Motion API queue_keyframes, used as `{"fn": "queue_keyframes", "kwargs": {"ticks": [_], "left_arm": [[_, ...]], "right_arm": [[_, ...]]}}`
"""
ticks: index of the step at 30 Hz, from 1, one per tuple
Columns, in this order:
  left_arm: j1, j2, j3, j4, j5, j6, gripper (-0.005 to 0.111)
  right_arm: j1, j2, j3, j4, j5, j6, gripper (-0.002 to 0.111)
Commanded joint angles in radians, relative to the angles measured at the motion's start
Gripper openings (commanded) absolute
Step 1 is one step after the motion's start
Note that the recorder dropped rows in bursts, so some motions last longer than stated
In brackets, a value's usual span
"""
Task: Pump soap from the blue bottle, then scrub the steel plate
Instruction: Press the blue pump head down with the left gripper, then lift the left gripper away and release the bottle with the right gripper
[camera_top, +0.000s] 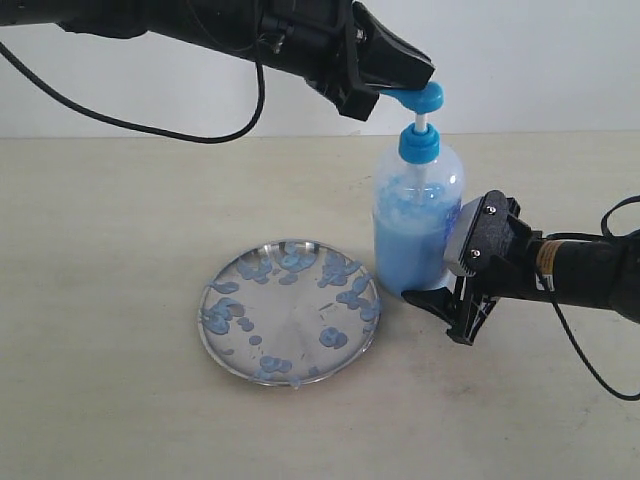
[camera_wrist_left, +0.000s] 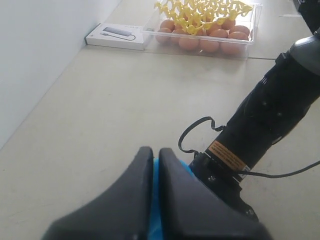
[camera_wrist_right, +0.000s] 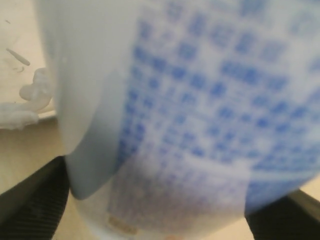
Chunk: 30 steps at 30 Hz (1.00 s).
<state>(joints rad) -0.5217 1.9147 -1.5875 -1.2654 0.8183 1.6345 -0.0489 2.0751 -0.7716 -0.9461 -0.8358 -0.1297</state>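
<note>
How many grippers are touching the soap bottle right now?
2. The left gripper sits closed on top of the pump head; the right gripper clamps the bottle low on its body, beside the plate.
</note>
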Motion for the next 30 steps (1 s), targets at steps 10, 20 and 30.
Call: {"fn": "queue_keyframes", "kwargs": {"ticks": [10, 20, 30], "left_arm": [[-0.001, 0.032, -0.001, 0.015, 0.045, -0.042, 0.004], [-0.001, 0.083, 0.034, 0.074, 0.045, -0.098, 0.004], [-0.001, 0.096, 0.13, 0.074, -0.044, -0.067, 0.004]], "right_arm": [[-0.001, 0.0, 0.0, -0.001, -0.006, -0.015, 0.0], [-0.001, 0.0, 0.0, -0.001, -0.006, -0.01, 0.0], [-0.001, 0.0, 0.0, -0.001, -0.006, -0.008, 0.0]]}}
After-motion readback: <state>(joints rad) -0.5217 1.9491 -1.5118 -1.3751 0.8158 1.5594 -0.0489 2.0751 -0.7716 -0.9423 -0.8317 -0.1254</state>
